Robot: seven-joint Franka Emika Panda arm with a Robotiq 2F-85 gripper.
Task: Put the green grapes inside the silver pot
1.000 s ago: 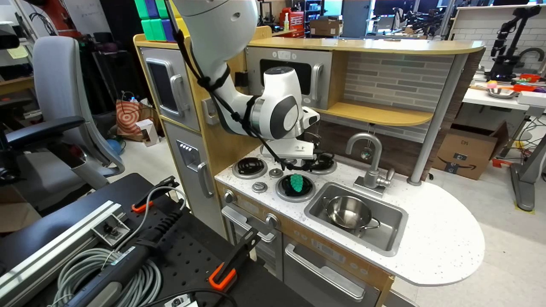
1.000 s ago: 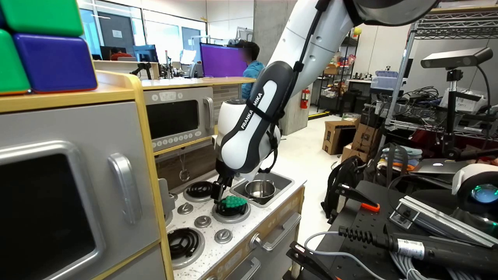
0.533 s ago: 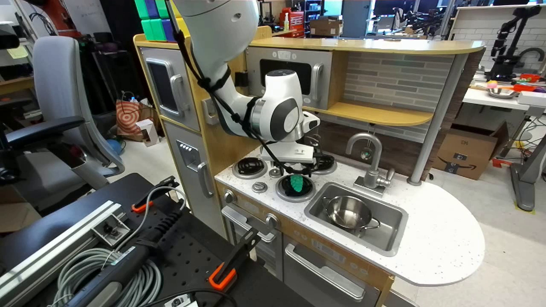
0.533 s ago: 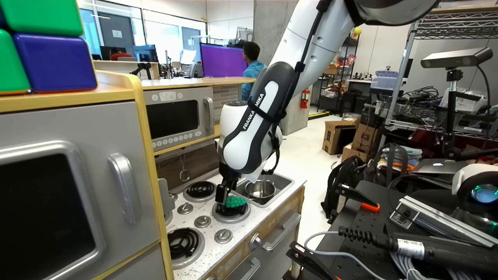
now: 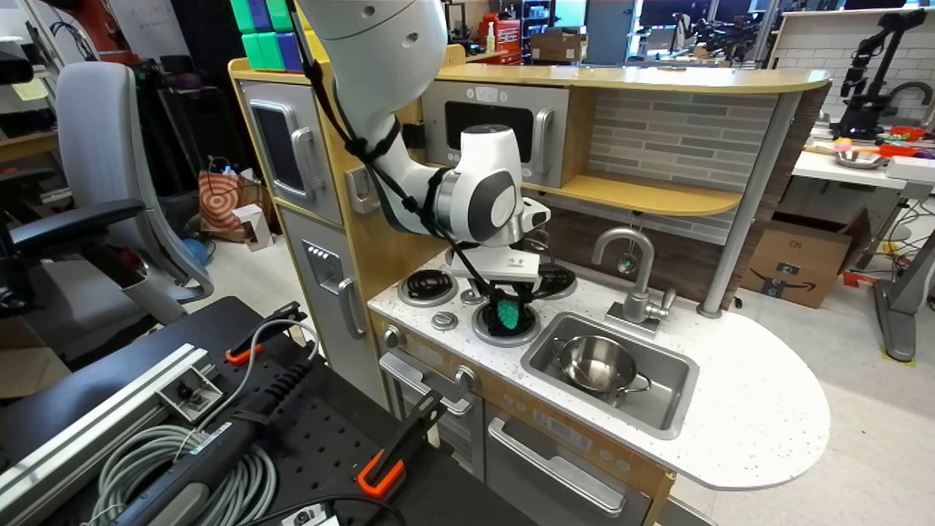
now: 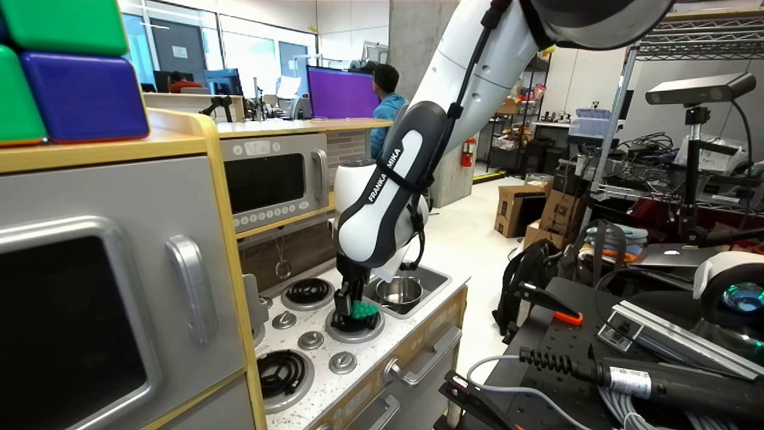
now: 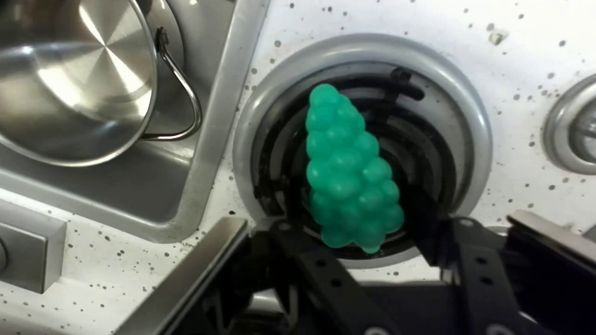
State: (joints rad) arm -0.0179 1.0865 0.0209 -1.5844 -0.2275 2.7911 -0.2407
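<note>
The green grapes (image 7: 342, 158), a lumpy tapering cluster, lie across a black burner coil in the wrist view. Both exterior views show them too, as the grapes (image 5: 509, 316) and the grapes (image 6: 365, 310). My gripper (image 7: 355, 207) straddles their wide end, one dark finger on each side. Its fingers blend into the black coil, so whether both press on the grapes is unclear. In an exterior view my gripper (image 6: 351, 303) reaches down and hides part of the cluster. The silver pot (image 7: 100, 88) stands inside the sink, also visible as the pot (image 5: 597, 363).
The sink (image 7: 207, 160) borders the burner, with its raised rim between burner and pot. A tall faucet (image 5: 637, 270) rises behind the sink. A stove knob (image 7: 582, 128) sits beside the burner. Above the counter's back hangs a wooden shelf (image 5: 643, 196).
My gripper has come lower and over the grapes, covering more of them in the exterior views. Its jaws look narrower than before. The grapes and pot stay in place.
</note>
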